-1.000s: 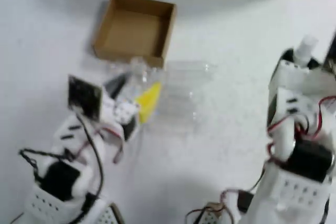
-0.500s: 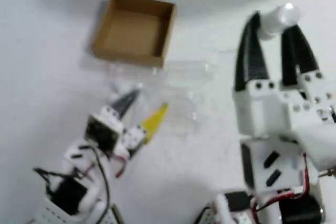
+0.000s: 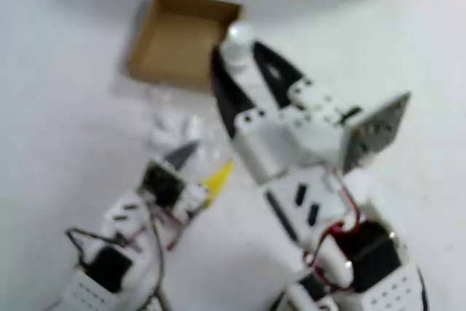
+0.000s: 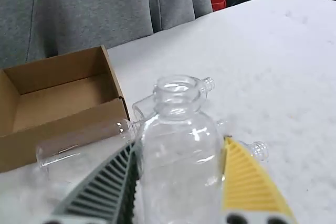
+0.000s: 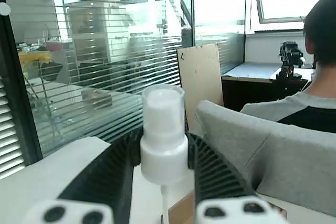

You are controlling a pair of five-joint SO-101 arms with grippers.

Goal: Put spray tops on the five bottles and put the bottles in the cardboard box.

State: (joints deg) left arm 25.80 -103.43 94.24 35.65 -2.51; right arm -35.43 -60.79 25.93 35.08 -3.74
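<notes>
Spray top (image 3: 237,36), clamped in the right gripper (image 3: 237,52), has swung in beside the box (image 3: 167,71). The left gripper (image 4: 179,153) grips a bottle (image 4: 178,103) near the box; capping looks next.

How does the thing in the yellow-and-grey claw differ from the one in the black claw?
The bottle in the left claw is clear and see-through; the spray top in the right claw is solid white. The bottle's mouth is open and uncapped; the spray top trails a thin tube. Both are gripped from two sides.
</notes>
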